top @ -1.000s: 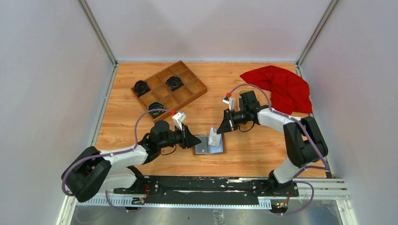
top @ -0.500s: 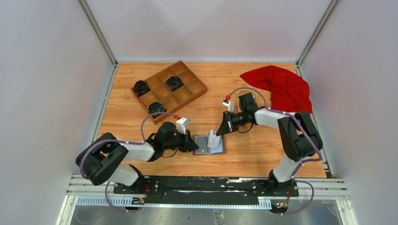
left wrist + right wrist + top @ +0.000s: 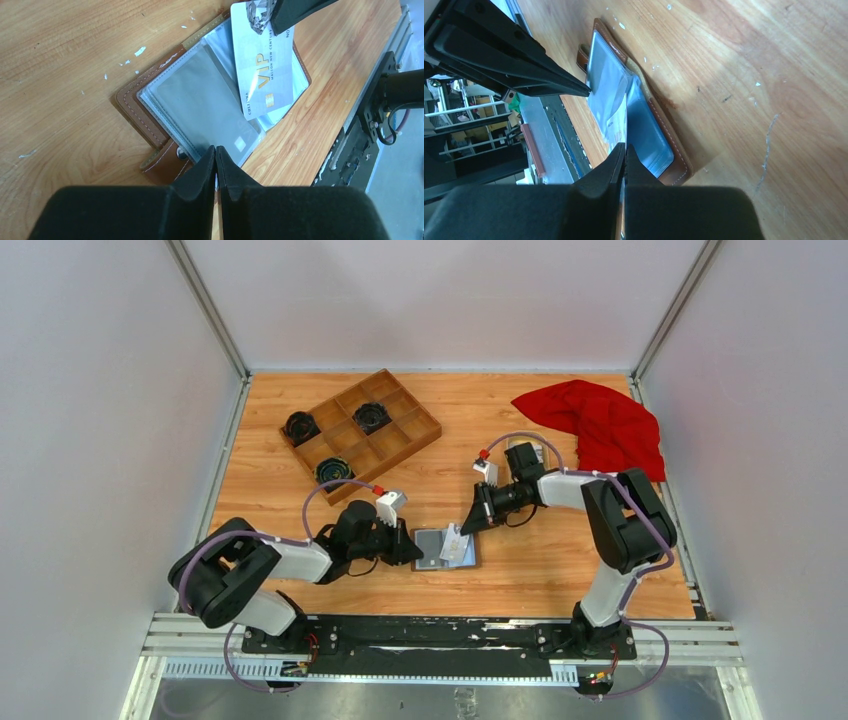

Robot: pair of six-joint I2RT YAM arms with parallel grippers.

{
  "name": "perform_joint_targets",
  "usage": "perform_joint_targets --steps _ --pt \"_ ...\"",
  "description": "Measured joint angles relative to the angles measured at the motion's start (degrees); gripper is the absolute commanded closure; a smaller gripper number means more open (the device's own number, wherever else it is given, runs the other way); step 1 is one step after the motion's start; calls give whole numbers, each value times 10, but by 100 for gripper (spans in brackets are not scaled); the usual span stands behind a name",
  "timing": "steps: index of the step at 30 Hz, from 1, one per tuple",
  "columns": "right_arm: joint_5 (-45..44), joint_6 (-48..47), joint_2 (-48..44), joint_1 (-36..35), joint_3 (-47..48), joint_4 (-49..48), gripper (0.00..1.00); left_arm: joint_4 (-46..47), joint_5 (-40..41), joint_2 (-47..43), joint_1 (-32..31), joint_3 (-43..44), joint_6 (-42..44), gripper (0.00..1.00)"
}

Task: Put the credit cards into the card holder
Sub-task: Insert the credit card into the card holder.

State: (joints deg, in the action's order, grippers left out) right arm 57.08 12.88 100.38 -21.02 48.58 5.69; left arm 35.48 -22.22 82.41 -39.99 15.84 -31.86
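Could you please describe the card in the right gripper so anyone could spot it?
Centrally on the table, near its front edge, lies the open brown card holder. Over its pockets the right gripper pinches a whitish card, lettered VIP in gold.

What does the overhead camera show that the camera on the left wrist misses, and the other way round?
Only the overhead view shows the wooden tray holding dark round items, and the red cloth at the far right. Only the left wrist view shows the gold "VIP" print on the card, and the left pincer closed at the edge of a clear sleeve. Both show the open brown card holder and the right pincer gripping the card over it.
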Motion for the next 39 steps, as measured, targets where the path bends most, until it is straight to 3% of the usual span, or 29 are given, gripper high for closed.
perform_joint_targets --steps 39 --pt "-25 -5 61 -50 63 58 100 16 -4 10 0 -1 4 92"
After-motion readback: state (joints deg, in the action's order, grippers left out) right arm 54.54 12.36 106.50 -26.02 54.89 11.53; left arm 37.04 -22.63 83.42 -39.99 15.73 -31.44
